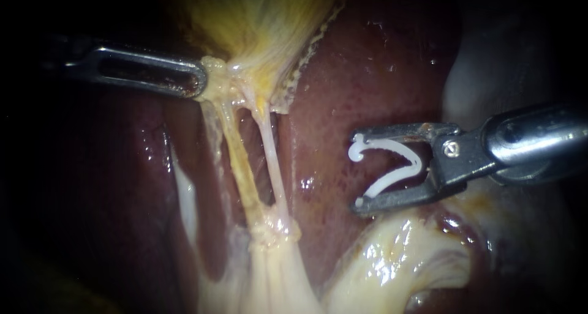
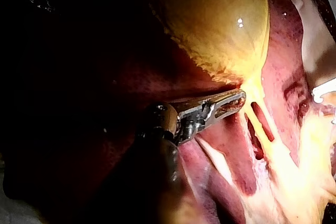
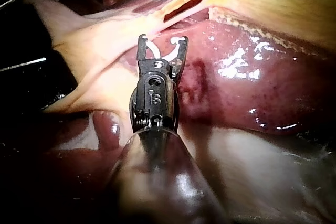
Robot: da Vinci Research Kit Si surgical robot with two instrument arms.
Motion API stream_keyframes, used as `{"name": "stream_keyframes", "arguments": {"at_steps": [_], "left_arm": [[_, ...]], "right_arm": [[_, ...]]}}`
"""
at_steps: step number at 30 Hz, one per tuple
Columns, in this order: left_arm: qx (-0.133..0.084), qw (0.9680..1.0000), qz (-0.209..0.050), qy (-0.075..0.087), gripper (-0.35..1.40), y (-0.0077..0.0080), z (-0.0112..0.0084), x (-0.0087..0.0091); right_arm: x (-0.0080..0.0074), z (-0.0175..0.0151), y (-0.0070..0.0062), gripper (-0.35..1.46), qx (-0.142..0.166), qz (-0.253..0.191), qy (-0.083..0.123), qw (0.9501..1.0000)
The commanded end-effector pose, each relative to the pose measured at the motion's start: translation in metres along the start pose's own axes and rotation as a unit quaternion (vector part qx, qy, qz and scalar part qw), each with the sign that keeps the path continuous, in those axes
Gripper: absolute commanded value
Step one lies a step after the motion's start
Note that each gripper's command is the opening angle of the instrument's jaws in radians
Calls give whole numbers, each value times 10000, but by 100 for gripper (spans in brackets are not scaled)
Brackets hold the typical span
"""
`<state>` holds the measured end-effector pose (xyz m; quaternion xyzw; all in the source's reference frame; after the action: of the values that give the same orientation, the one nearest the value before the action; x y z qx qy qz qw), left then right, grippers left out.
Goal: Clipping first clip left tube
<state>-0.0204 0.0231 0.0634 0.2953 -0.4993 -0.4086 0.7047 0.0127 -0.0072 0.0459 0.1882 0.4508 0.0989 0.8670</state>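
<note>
Right instrument (image 1: 357,172) holds clip (image 1: 404,158) wide, apart from left tube (image 1: 236,149).
Intervening right tube (image 1: 271,161) risks being caught; left instrument (image 1: 199,81) grips gallbladder (image 1: 263,20).

No label, brand, number or sign is showing legibly on the tissue in any view. The only marking is a small stamped mark (image 3: 154,97) on the right instrument (image 3: 163,43), which is sitting on the dark joint housing just behind the jaws in the right wrist view. The endoscope and left wrist views are showing no writing on either instrument.
</note>
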Motion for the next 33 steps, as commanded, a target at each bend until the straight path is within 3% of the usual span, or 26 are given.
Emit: {"name": "stream_keyframes", "arguments": {"at_steps": [1,8,16,22,24,33], "left_arm": [[-1,10000,1,0,-35,0,0,0],[-5,10000,5,-1,-35,0,0,2],[-23,10000,9,-9,-35,0,2,3],[-29,10000,11,-11,-35,0,3,4],[-30,10000,11,-12,-35,0,3,4],[-18,10000,12,-6,-35,0,4,4]], "right_arm": [[0,0,0,49,0,1,0,10000],[1,4,2,50,-16,41,-2,10000],[2,20,5,49,-28,636,13,9980],[-2,44,0,48,298,982,74,9947],[-5,55,-3,48,554,1088,147,9924],[-8,96,-11,49,845,1410,312,9859]]}}
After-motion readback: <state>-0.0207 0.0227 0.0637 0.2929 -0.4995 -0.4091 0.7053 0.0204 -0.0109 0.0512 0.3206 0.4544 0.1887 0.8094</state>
